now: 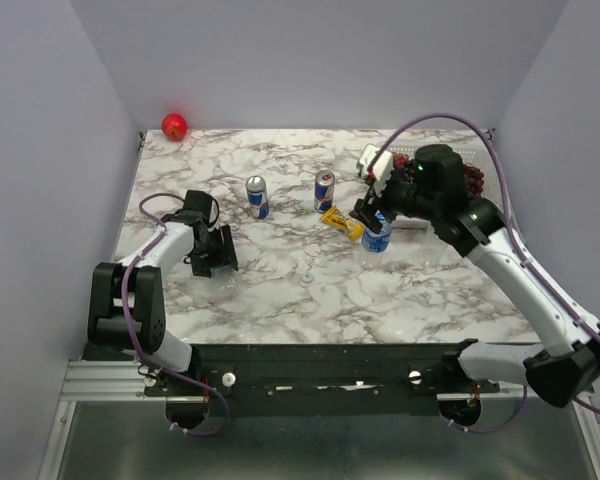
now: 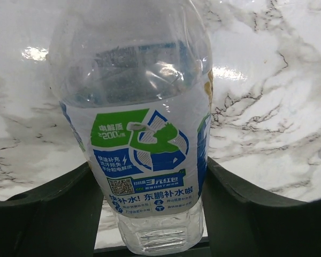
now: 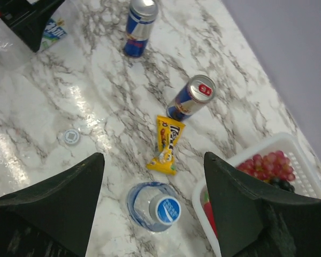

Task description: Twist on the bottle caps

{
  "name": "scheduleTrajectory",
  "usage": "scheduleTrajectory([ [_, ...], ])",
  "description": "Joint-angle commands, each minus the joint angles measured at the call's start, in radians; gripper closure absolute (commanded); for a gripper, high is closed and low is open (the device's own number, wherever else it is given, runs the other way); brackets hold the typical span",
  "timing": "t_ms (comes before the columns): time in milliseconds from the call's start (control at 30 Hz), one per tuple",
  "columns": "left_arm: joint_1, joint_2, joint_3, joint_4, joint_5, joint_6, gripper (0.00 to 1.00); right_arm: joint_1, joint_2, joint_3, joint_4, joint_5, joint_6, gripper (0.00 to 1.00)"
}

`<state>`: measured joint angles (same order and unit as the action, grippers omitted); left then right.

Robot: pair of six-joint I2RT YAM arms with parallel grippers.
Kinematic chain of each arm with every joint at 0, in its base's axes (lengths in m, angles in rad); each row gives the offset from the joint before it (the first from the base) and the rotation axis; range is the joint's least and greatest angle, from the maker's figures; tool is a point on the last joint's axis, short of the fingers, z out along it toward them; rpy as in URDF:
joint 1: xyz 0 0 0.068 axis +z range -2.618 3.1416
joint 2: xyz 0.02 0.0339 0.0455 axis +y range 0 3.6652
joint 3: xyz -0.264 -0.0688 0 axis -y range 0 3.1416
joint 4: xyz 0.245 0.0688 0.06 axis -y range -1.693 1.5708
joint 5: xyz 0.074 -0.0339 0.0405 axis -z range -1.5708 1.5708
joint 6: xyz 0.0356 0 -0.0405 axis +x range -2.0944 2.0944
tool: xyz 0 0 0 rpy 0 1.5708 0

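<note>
A clear bottle (image 2: 144, 134) with a blue, green and white label fills the left wrist view, its base toward the palm. My left gripper (image 2: 150, 171) has both fingers pressed against its sides, low over the table's left side (image 1: 212, 252). A second bottle (image 3: 152, 206) stands upright wearing a blue cap (image 3: 167, 210); in the top view this bottle (image 1: 377, 238) is right of centre. My right gripper (image 3: 154, 160) hovers open above it without touching it. A whitish cap (image 3: 70, 137) lies loose on the marble, near the table's middle (image 1: 307, 277).
Two blue-and-silver cans (image 1: 257, 197) (image 1: 323, 190) stand behind the middle. A yellow candy packet (image 1: 341, 223) lies beside the capped bottle. A white basket (image 3: 289, 144) of grapes sits to the right. A red ball (image 1: 174, 126) rests at the far left corner.
</note>
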<state>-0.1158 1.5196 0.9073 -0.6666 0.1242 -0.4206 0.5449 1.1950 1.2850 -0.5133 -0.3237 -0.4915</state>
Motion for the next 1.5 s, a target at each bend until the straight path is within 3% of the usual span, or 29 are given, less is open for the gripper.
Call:
scheduleTrajectory([
  [0,0.051,-0.019,-0.068,0.013,0.213,0.006,0.57,0.044,0.188,0.137,-0.198,-0.182,-0.148,0.19],
  [167,0.058,-0.209,-0.013,0.062,0.352,0.109,0.65,0.136,0.456,0.293,-0.356,-0.173,-0.324,0.25],
  [233,0.059,-0.333,-0.016,0.1,0.39,0.222,0.74,0.161,0.53,0.35,-0.419,-0.169,-0.409,0.34],
  [300,0.059,-0.438,-0.06,0.162,0.432,0.307,0.77,0.188,0.613,0.387,-0.475,-0.172,-0.479,0.42],
  [400,0.059,-0.657,-0.157,0.235,0.546,0.486,0.92,0.21,0.666,0.352,-0.453,-0.146,-0.574,0.42],
  [500,0.059,-0.869,-0.249,0.246,0.638,0.658,0.96,0.211,0.693,0.306,-0.401,-0.138,-0.634,0.38],
  [633,0.059,-1.103,-0.344,0.214,0.617,0.796,1.0,0.211,0.722,0.298,-0.363,-0.162,-0.667,0.35],
  [767,0.059,-1.161,-0.373,0.171,0.58,0.812,1.0,0.211,0.729,0.28,-0.392,-0.256,-0.769,0.33],
  [900,0.059,-1.187,-0.389,0.26,0.464,0.667,1.0,0.217,0.761,0.277,-0.455,-0.291,-0.889,0.33],
  [1000,0.059,-1.168,-0.377,0.263,0.466,0.661,1.0,0.225,0.787,0.27,-0.455,-0.282,-0.92,0.33],
  [1467,0.068,-1.161,-0.351,0.265,0.377,0.622,1.0,0.263,0.88,0.266,-0.334,-0.216,-0.9,0.37],
])
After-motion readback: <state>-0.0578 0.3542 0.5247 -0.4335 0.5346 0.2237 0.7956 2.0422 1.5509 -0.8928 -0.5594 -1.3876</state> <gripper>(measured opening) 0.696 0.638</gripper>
